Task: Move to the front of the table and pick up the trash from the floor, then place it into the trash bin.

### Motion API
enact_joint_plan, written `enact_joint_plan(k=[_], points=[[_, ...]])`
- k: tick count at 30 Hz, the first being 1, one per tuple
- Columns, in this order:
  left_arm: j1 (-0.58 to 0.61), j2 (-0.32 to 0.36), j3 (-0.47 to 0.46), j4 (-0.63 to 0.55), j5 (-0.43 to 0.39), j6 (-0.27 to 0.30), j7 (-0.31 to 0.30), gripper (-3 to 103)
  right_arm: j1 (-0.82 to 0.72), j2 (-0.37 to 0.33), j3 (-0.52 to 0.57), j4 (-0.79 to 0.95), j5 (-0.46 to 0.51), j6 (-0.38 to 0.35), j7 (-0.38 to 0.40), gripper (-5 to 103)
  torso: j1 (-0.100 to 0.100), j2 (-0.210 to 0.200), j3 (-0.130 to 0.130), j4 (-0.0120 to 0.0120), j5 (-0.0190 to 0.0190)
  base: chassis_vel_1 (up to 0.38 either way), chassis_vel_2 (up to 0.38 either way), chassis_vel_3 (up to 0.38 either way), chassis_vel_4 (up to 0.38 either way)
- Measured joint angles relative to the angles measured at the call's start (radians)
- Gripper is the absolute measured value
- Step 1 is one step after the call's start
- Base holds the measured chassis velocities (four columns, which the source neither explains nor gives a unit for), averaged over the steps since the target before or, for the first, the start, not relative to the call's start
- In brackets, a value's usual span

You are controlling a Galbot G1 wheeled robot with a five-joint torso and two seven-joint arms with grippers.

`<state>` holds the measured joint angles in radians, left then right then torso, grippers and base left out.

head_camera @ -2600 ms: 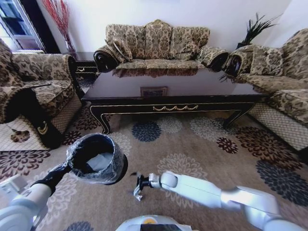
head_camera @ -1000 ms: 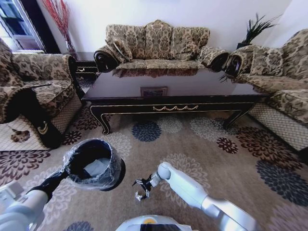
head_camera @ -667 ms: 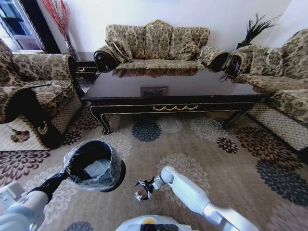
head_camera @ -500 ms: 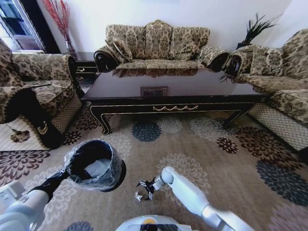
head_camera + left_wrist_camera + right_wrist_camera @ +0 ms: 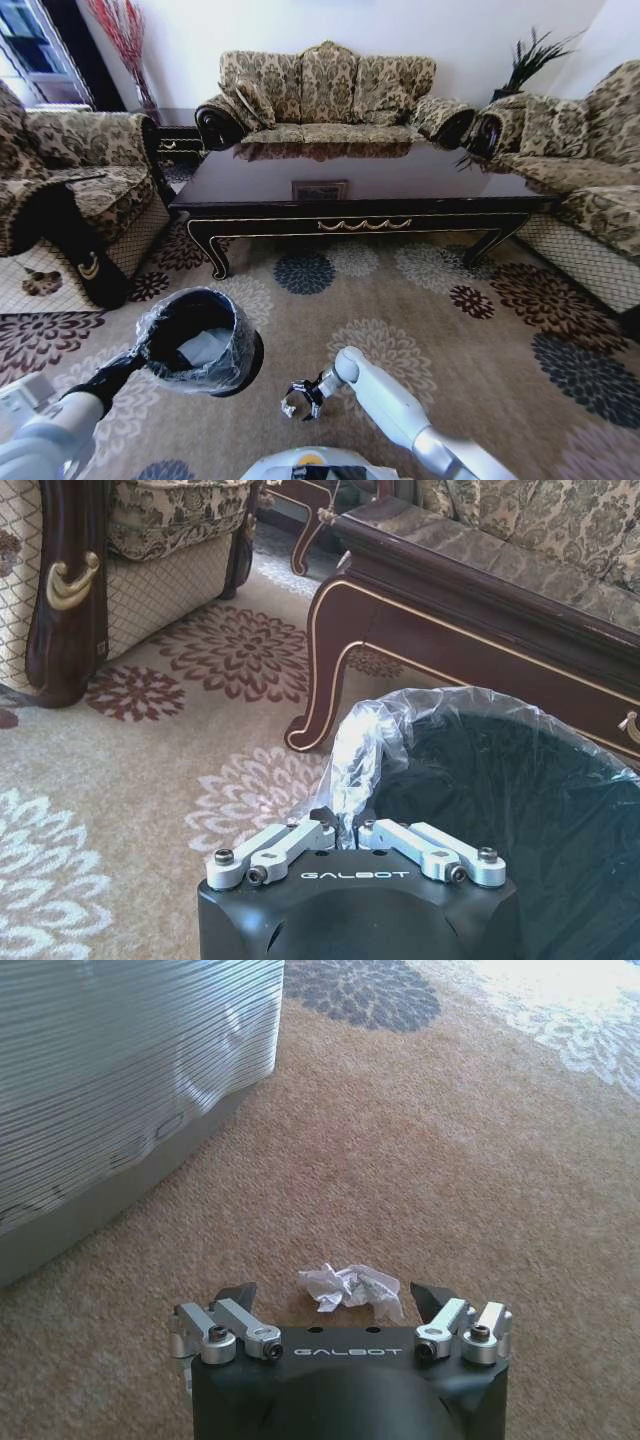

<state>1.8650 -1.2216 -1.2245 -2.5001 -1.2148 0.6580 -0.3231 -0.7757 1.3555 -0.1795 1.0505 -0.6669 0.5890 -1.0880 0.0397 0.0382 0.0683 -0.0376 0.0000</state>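
The black trash bin [image 5: 205,375], lined with a crinkly clear bag, hangs above the carpet at my left. My left gripper [image 5: 350,825] is shut on its rim and bag edge [image 5: 370,740]. A white napkin [image 5: 207,346] lies inside the bin. My right gripper [image 5: 333,1292] is down at the carpet just before my base, open, its fingers [image 5: 236,1294] on either side of a small crumpled white piece of trash [image 5: 350,1287]. From the head view the right gripper [image 5: 300,398] shows low in the middle. The long dark table [image 5: 360,200] stands ahead.
My grey ribbed base [image 5: 120,1080] stands close beside the right gripper. A sofa [image 5: 325,95] sits behind the table, with armchairs at the left [image 5: 70,190] and right [image 5: 590,170]. Open patterned carpet [image 5: 420,300] lies between me and the table.
The right arm has folded in and its gripper has dropped to the carpet near my base. The left arm still holds the bin up, nearly unmoved.
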Motion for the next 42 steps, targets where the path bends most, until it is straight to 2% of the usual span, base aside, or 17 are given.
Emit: enact_joint_plan(k=[8, 10, 12, 15, 18, 21, 23, 24, 27, 30, 32, 33, 37, 40, 42], points=[[-0.004, 0.007, 0.000, 0.000, 0.000, 0.000, 0.000, 5, 0.015, 0.016, -0.005, -0.032, 0.004, 0.001, -0.015, 85, 0.000, 0.000, 0.000, 0.0000, 0.0000, 0.000, 0.000, 0.000, 0.000], [-0.005, 0.008, 0.000, 0.000, 0.000, 0.000, 0.000, 5, 0.024, 0.022, -0.004, -0.046, 0.004, 0.002, -0.016, 81, 0.000, 0.000, 0.000, 0.0000, 0.0000, 0.000, 0.000, 0.000, 0.000], [-0.005, 0.008, 0.000, 0.000, 0.000, 0.001, 0.000, 5, 0.026, 0.023, -0.004, -0.049, 0.004, 0.002, -0.016, 81, 0.000, 0.000, 0.000, 0.0000, 0.0000, 0.000, 0.000, 0.000, 0.000], [-0.006, 0.009, 0.000, 0.000, 0.000, 0.001, 0.000, 5, 0.032, 0.029, -0.004, -0.059, 0.004, 0.002, -0.016, 65, 0.000, 0.000, 0.000, 0.0000, 0.0000, 0.000, 0.000, 0.000, 0.000], [-0.006, 0.009, 0.000, 0.000, 0.000, 0.001, 0.000, 5, 0.032, 0.031, -0.004, -0.062, 0.003, 0.002, -0.016, 59, 0.000, 0.000, 0.000, 0.0000, 0.0000, 0.000, 0.000, 0.000, 0.000], [-0.007, 0.009, 0.000, 0.000, 0.000, 0.001, 0.001, 5, 0.027, 0.032, -0.003, -0.062, 0.000, 0.002, -0.024, 42, 0.000, 0.000, 0.000, 0.0000, 0.0000, 0.000, 0.000, 0.000, 0.000], [-0.007, 0.009, 0.000, 0.000, 0.000, 0.001, 0.001, 5, 0.026, 0.032, -0.002, -0.060, 0.000, 0.002, -0.025, 42, 0.000, 0.000, 0.000, 0.0000, 0.0000, 0.000, 0.000, 0.000, 0.000], [-0.007, 0.009, 0.001, 0.000, 0.000, 0.001, 0.001, 5, 0.023, 0.030, -0.001, -0.055, 0.000, 0.003, -0.028, 31, 0.000, 0.000, 0.000, -0.0001, 0.0000, 0.000, 0.000, 0.000, 0.000], [-0.008, 0.007, 0.004, 0.000, 0.000, 0.001, 0.001, 5, 0.018, 0.026, 0.001, -0.044, 0.003, 0.003, -0.030, 26, 0.000, 0.000, 0.000, 0.0000, 0.0000, 0.000, 0.000, 0.000, 0.000], [-0.007, 0.005, 0.005, 0.000, 0.001, 0.001, 0.001, 5, 0.009, 0.014, 0.002, -0.021, 0.014, 0.004, -0.032, 10, 0.000, 0.000, 0.000, -0.0001, 0.0000, 0.000, 0.000, 0.000, 0.000], [-0.007, 0.005, 0.006, 0.000, 0.002, 0.001, 0.001, 5, 0.007, 0.010, 0.003, -0.013, 0.021, 0.004, -0.032, 10, 0.000, 0.000, 0.000, 0.0000, 0.0000, 0.000, 0.000, 0.000, 0.000], [-0.006, 0.004, 0.007, 0.000, 0.003, 0.001, 0.001, 5, 0.002, 0.002, 0.006, -0.001, 0.032, 0.004, -0.032, 2, 0.000, 0.000, 0.000, 0.0000, 0.0000, 0.000, 0.000, 0.000, 0.000], [-0.006, 0.000, 0.012, 0.000, 0.008, 0.002, 0.001, 5, -0.006, -0.016, 0.009, 0.033, 0.069, 0.003, -0.032, 1, 0.000, 0.000, 0.000, 0.0000, 0.0000, 0.000, 0.000, 0.000, 0.000], [-0.006, -0.003, 0.020, 0.000, 0.015, 0.003, 0.002, 5, -0.018, -0.056, 0.012, 0.114, 0.173, -0.012, -0.033, 0, 0.000, 0.000, 0.000, 0.0000, 0.0001, 0.000, 0.000, 0.000, 0.000], [-0.006, -0.003, 0.021, 0.000, 0.016, 0.003, 0.002, 5, -0.018, -0.066, 0.012, 0.130, 0.198, -0.016, -0.033, 0, 0.000, 0.000, 0.000, 0.0000, 0.0002, 0.000, 0.000, 0.000, 0.000]])
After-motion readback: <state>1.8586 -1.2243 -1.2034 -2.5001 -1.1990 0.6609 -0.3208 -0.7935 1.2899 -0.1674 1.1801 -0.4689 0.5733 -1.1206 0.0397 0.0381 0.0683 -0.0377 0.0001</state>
